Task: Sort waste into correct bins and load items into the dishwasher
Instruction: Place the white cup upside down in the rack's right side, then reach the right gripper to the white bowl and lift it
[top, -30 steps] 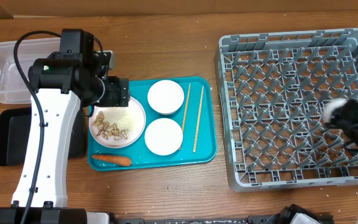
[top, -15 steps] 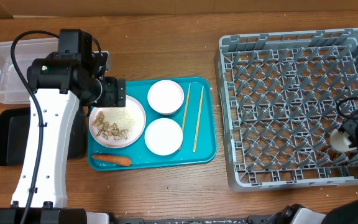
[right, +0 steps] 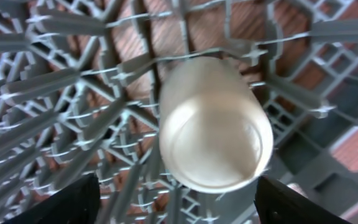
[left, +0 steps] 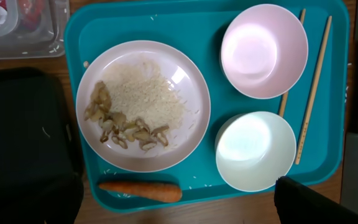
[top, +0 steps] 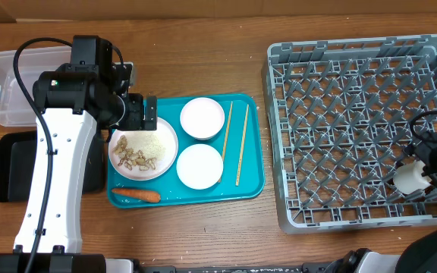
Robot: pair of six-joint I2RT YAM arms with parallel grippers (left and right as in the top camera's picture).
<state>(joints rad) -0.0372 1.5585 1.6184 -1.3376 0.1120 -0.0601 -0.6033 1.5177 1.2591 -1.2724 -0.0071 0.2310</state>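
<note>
**Overhead view: white cup now set down in the grey rack**

A second ago the right gripper (right: 176, 186) carried the small white cup (top: 410, 180) above the large square grey plastic dish rack (top: 355, 45). Since then the hand has pulled back toward its own base and gone down, and the cup now rests among the upright pegs. In the right wrist view the cup stands between the two dark fingers, with its round end turned to the camera. The jaws stand wide and seem clear of it, so I judge that the cup is released and no longer gripped. That would make it the first item loaded.

The left gripper (top: 146, 112) has hardly moved. Its fingers have only spread wider, and they hold nothing. Directly below it is the round white plate (left: 143, 106) with white rice and brownish bits, on the teal plastic serving tray (left: 204, 25). Beside the plate, further along the tray, are two small white bowls (left: 264, 50), a pair of thin wooden chopsticks (left: 314, 87) and a small carrot. None of this is sorted yet.

I can read no brand, label or letters on anything. Red and white waste (left: 23, 12) shows in the clear plastic tub (top: 21, 53), but it is too blurred to read.
</note>
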